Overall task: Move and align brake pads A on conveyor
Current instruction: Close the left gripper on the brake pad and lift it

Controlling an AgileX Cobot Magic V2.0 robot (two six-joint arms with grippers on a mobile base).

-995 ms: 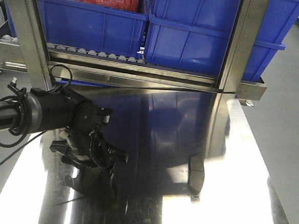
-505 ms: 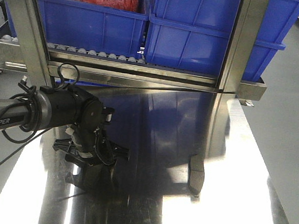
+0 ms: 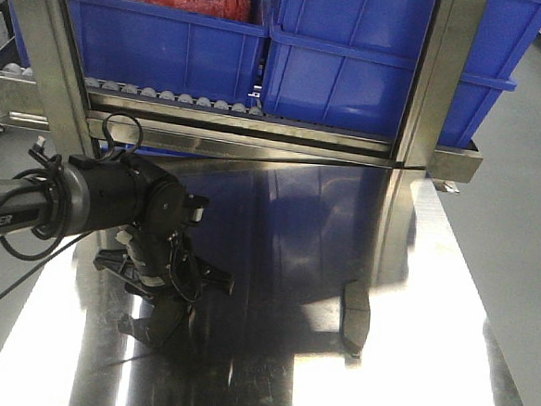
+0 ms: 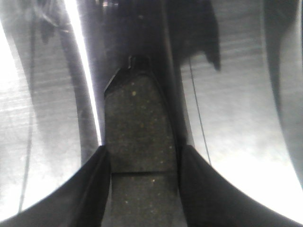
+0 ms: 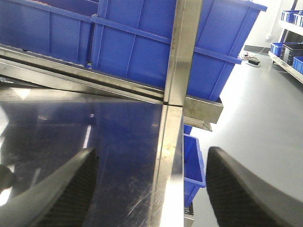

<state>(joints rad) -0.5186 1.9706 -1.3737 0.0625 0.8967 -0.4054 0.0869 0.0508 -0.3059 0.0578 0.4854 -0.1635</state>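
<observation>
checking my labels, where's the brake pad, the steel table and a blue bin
brake pad [image 4: 139, 132], left wrist view, speckled grey face above the groove
steel table [image 3: 426, 363], front view, bare shiny top, right side
blue bin [image 3: 355, 60], front view, front wall of right-hand bin

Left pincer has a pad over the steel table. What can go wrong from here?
1. The left pincer seems to hold the brake pad only by its side edges; it may slip onto the steel table.
2. Cable loops on that arm sit close to the rack post and might snag.
3. No view shows the conveyor, so the drop-off is unchecked.
</observation>
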